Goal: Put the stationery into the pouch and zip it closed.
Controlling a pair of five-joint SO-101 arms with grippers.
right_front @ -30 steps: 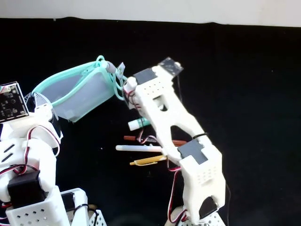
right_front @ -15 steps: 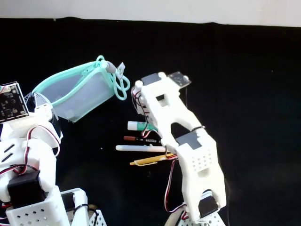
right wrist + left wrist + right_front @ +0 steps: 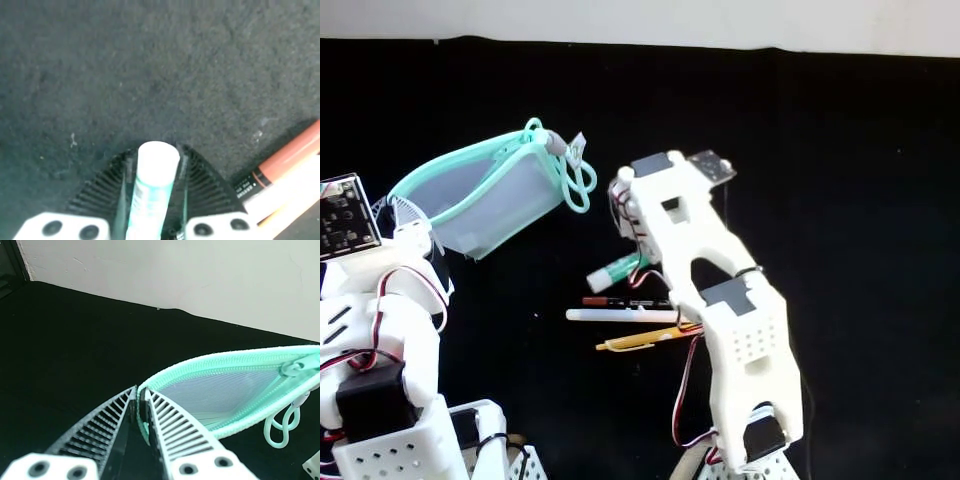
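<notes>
Marker (image 3: pixel 617 269) has tilted, clamped within right claw (image 3: pixel 155 154)

One pouch (image 3: pixel 485 195) is counted, pinched by the left gripper (image 3: pixel 140 391). Four stationery pieces are counted: one green-and-white marker (image 3: pixel 615 270) clamped in the right gripper (image 3: pixel 155 150), and near that gripper one brown marker (image 3: pixel 610 300), one white pen (image 3: pixel 615 315) and one yellow pen (image 3: pixel 635 341).

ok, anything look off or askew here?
Nothing damaged or spilled. Only the marker sits askew: clamped in the right gripper, it slants while the pens beside it lie level. The pouch hangs open from the left gripper.
</notes>
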